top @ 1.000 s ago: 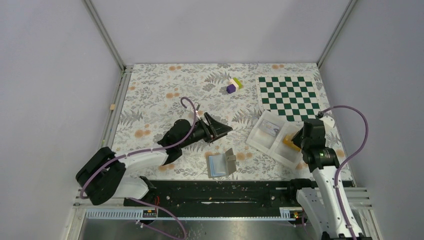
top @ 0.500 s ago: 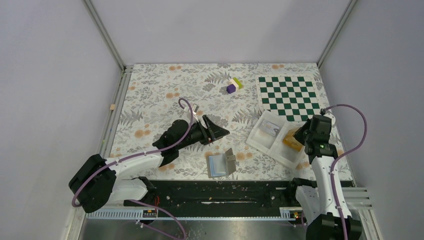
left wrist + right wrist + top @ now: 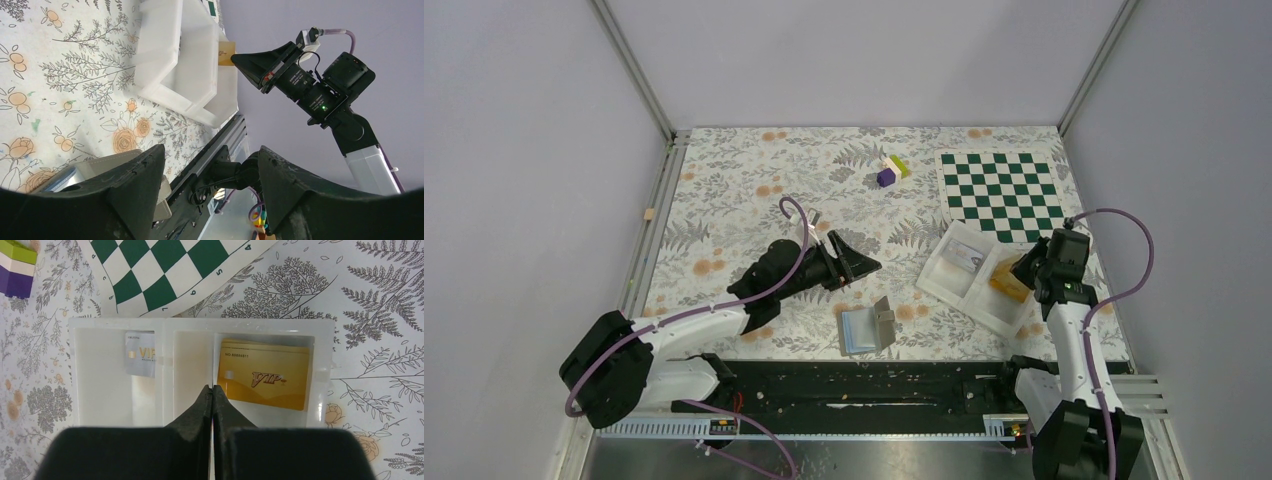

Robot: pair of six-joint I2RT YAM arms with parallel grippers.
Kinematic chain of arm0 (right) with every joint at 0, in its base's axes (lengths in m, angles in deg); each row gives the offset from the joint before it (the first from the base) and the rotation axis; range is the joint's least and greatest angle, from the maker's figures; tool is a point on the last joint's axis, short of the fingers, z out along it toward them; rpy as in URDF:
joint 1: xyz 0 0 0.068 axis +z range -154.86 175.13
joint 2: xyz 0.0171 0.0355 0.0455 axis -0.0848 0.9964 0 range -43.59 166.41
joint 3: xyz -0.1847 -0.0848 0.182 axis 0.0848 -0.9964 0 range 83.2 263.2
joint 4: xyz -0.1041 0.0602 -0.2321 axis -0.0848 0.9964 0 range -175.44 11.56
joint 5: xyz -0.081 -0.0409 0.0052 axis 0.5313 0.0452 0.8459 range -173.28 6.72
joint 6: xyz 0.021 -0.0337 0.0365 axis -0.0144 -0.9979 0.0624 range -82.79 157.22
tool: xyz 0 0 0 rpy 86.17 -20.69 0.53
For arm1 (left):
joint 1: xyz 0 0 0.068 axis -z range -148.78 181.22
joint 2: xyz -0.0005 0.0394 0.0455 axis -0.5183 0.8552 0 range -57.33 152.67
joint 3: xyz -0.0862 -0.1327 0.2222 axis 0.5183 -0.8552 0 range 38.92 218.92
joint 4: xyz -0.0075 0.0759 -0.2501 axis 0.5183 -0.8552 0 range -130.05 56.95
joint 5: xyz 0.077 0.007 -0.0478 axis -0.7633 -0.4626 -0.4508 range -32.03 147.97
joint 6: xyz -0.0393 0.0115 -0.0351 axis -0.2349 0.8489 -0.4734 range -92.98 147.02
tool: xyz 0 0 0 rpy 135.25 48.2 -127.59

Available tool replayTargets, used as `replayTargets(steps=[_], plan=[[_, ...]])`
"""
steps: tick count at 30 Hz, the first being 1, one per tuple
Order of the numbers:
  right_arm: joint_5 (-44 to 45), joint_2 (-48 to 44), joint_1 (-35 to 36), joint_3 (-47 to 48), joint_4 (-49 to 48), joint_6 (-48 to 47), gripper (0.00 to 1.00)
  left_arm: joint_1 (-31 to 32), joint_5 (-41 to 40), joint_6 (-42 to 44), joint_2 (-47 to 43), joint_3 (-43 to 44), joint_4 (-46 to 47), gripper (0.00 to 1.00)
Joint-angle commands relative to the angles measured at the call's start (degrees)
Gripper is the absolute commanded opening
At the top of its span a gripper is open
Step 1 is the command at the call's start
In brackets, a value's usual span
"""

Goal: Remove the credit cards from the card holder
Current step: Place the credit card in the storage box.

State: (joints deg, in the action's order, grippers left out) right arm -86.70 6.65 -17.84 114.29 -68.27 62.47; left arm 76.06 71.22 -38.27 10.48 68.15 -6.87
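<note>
While the holder (image 3: 860, 331) lies part-open at lower centre, a gold card (image 3: 262, 380) and a silver card (image 3: 139, 354) rest in the tray (image 3: 929, 283) at right, evidently deposited; right jaws hover above, closed on another gold card; left jaws gape at centre, probably awaiting the holder.

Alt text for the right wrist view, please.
The right gripper, shut on a gold card, hangs above a white divided tray holding a gold VIP card in one compartment and a silver card in another. A green chessboard mat lies beyond.

Floral cloth (image 3: 804, 335) lies bare left of the card holder (image 3: 861, 330); the divided tray (image 3: 932, 283) flanks its right, the left gripper (image 3: 862, 262) beyond.
</note>
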Motion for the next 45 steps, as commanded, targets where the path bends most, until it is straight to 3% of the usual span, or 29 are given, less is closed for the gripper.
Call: replayTargets(steps=[1,15,26,37,40,45], plan=[[-3.5,0.7,-1.3,-0.1,-2.0,-1.3,0.0,-0.1,-1.1,1.3,-1.0,1.1,1.3,0.68],[-3.9,3.5,-2.4,-0.8,-2.5,-2.1,0.02,-0.2,-1.0,1.2,-0.1,1.0,2.0,0.68],[-0.5,3.2,-2.9,-0.4,-1.5,-1.7,0.26,-0.2,-1.1,1.3,-0.8,0.4,1.6,0.68],[6.8,-1.5,-2.9,6.2,8.9,0.0,0.45,-0.2,-2.8,2.1,-3.3,0.1,-1.0,0.68],[9.2,-1.9,-2.9,8.6,12.0,0.7,0.5,-0.3,-3.5,2.7,-3.8,0.2,-3.1,0.68],[4.7,-5.1,-2.9,11.5,13.5,-0.5,0.51,-1.4,-4.7,5.7,-5.2,2.0,-12.3,0.69]])
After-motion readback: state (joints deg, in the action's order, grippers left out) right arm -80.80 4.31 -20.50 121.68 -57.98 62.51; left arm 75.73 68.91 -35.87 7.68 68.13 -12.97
